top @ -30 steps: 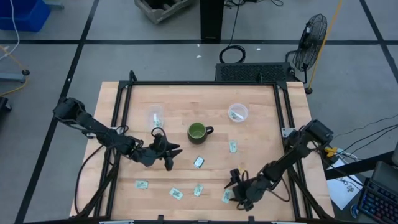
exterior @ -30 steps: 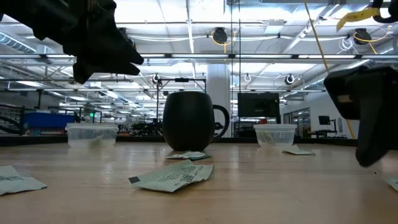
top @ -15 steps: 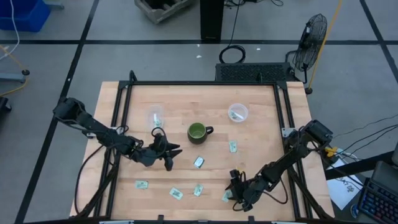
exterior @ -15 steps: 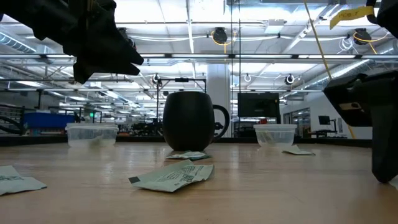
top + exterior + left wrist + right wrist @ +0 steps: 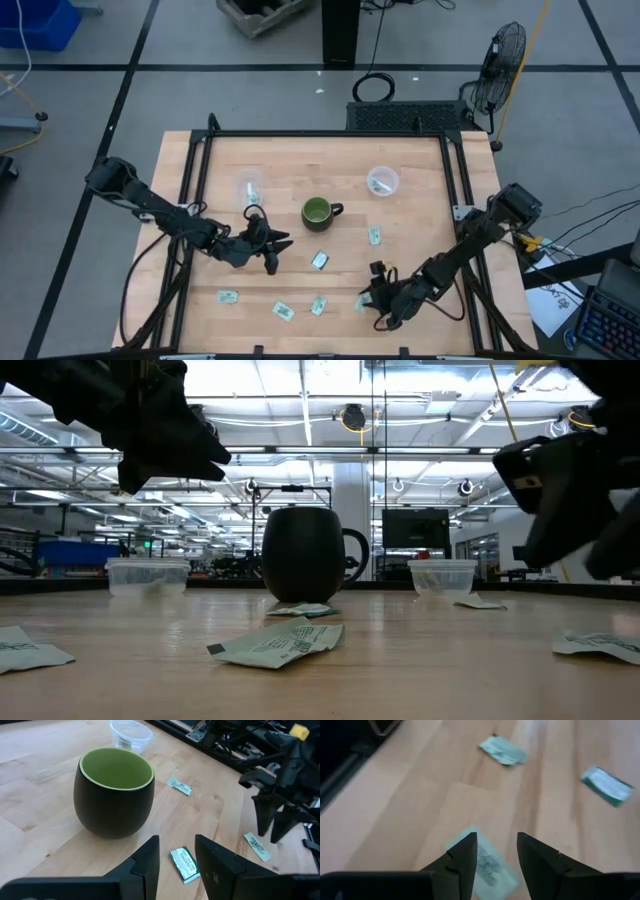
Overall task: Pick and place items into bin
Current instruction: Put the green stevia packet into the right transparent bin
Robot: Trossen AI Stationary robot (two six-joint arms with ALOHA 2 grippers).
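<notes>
Small pale green and white packets lie flat on the wooden table: one point(image 5: 320, 260) near the mug, one point(image 5: 374, 235) to its right, three point(image 5: 283, 311) along the near edge. My right gripper point(image 5: 496, 837) hangs open above one packet point(image 5: 487, 865), which also shows flat in the low view point(image 5: 600, 645). My left gripper point(image 5: 176, 840) is open and raised point(image 5: 200, 455), pointing toward the darker-edged packet point(image 5: 184, 865) and the mug point(image 5: 115, 790). It touches nothing.
A dark mug with a green inside point(image 5: 318, 211) stands mid-table. Two clear plastic bins point(image 5: 250, 186) point(image 5: 382, 181) sit toward the far edge, each with a packet inside. A black frame point(image 5: 190, 200) borders the table. Bare wood lies between the packets.
My right gripper has risen from the table and shifted slightly toward the far left. The packet under it now shows lying flat where the gripper stood before. My left arm has kept still.
</notes>
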